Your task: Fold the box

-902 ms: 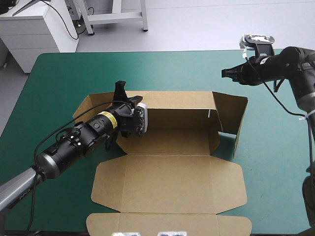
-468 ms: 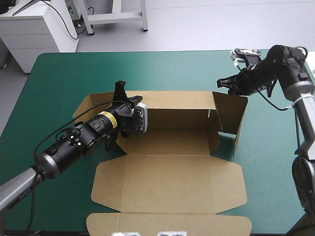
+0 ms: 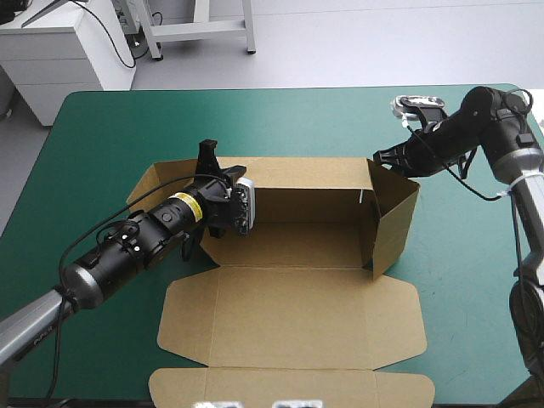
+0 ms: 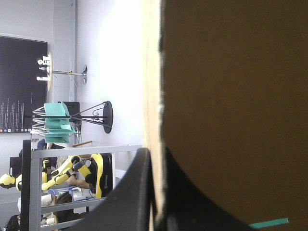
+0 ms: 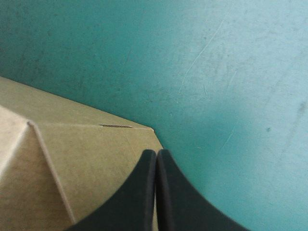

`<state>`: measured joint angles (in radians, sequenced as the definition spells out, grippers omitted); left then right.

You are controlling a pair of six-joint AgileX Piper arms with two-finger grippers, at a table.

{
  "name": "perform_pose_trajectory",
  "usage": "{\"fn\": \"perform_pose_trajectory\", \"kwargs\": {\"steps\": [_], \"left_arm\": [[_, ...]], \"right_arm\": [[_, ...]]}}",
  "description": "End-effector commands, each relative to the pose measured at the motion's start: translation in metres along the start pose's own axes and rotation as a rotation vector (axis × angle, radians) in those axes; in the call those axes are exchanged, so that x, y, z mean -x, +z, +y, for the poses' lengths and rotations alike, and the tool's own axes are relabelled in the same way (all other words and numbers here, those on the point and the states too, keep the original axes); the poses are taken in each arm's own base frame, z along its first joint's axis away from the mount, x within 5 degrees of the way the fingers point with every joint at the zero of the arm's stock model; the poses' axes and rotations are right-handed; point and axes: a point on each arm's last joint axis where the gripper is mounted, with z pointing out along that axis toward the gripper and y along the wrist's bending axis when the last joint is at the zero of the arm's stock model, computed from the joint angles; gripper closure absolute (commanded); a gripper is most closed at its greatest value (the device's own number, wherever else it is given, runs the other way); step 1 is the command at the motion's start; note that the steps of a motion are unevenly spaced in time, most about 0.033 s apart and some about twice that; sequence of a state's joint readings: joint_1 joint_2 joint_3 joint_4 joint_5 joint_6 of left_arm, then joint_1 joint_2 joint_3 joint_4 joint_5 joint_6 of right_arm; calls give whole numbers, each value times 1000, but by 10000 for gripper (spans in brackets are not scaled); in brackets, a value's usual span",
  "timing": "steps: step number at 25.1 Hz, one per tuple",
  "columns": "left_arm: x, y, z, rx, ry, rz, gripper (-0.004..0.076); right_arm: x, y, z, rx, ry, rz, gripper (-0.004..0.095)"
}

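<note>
The brown box (image 3: 289, 314) lies in the middle of the table, its lid panel flat toward the near edge and its back wall (image 3: 306, 191) upright. My left gripper (image 3: 208, 157) is shut on the left end of that wall. In the left wrist view the board (image 4: 231, 96) stands between the fingers of the left gripper (image 4: 154, 159). My right gripper (image 3: 380, 157) is shut and touches the top back corner of the raised right side wall (image 3: 395, 225), which leans inward. In the right wrist view the right gripper (image 5: 156, 154) rests over the board's edge (image 5: 86, 163).
The box's left side flap (image 3: 157, 183) lies angled outward beside my left arm. The lid's front flap (image 3: 289, 387) reaches the table's near edge. Bare teal-green cover (image 3: 255, 119) stretches behind the box and to its right (image 3: 463, 280).
My right gripper has come down and left to the box's right back corner. The right side wall has swung inward. The left gripper has not moved.
</note>
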<state>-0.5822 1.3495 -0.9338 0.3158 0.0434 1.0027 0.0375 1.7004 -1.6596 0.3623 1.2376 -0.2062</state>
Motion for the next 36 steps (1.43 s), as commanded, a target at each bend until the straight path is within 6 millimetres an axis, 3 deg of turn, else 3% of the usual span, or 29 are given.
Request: {"fn": "perform_pose_trajectory", "kwargs": {"steps": [1, 9, 16, 26, 36], "left_arm": [[-3, -3, 0, -41, -21, 37, 732], [-3, -3, 0, -41, -21, 37, 732], [-3, -3, 0, -41, -21, 37, 732], [-4, -3, 0, -45, -21, 40, 732], [-4, -3, 0, -44, -8, 40, 732]], "right_arm": [[-4, -32, 17, 50, -51, -82, 923], [-24, -27, 19, 73, -67, -62, 923], [-61, -29, 28, 116, -193, -207, 923], [-107, -4, 27, 125, -333, -382, 926], [-126, 4, 23, 67, -427, -413, 925]]}}
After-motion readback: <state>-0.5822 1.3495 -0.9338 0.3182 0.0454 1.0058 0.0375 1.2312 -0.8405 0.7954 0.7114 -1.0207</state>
